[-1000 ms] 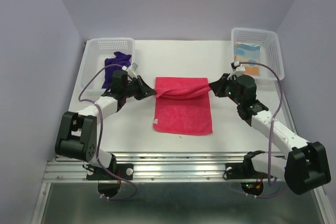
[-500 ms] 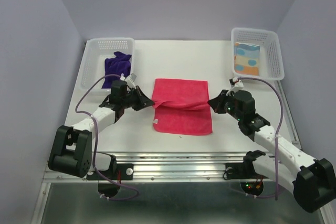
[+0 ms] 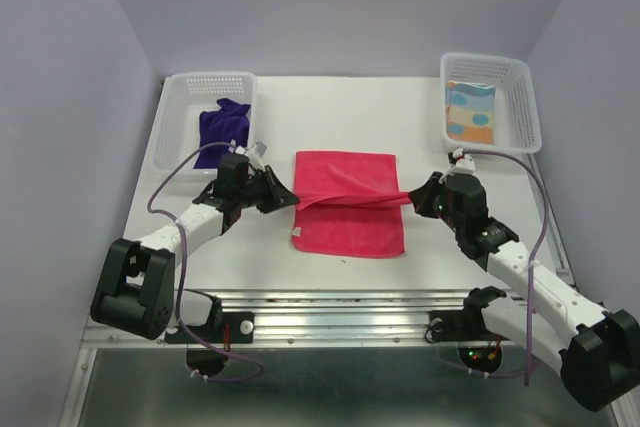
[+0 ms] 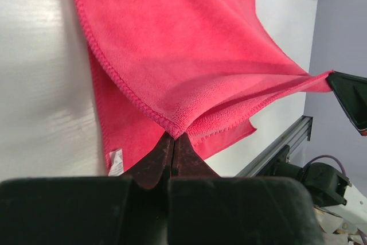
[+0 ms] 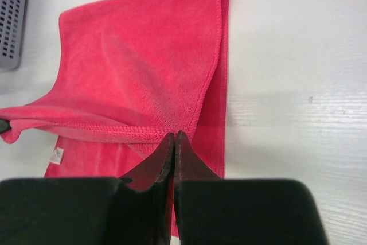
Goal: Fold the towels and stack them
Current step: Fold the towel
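**Top external view.** The magenta-pink towel (image 3: 350, 232) lies on the middle of the desk (image 3: 340, 112), somewhat nearer the near edge than the far edge. The left tool (image 3: 292, 199) pinches it at its left side and the right tool (image 3: 408, 197) at its right side. Both tools are closed tight on the cloth. Between them a raised edge of the cloth runs taut and straight across the layer lying flat below. The dark purple towel (image 3: 222, 127) sits crumpled in the left basket (image 3: 208, 76) at the far left corner. The light blue towel (image 3: 470, 112), blotched with orange, lies flat in the right basket (image 3: 520, 107) at the far right corner. Both baskets are white plastic mesh. Bare desk surrounds the pink cloth on all four sides, widest to the left and right.

**Left wrist view.** The fingertips meet on a stitched corner of the soft, napped pink cloth. The lifted layer slopes away toward the other tool, which holds the far end of the taut edge. A small white tag (image 4: 116, 162) shows on the lower layer, just beside the fingers. The smooth white desk lies open on the side toward the left edge.

**Right wrist view.** The closed fingertips clamp the hemmed corner, and the hem runs in a straight line away from them. The lower layer rests flat, and the desk beyond the cloth's side edge is bare.
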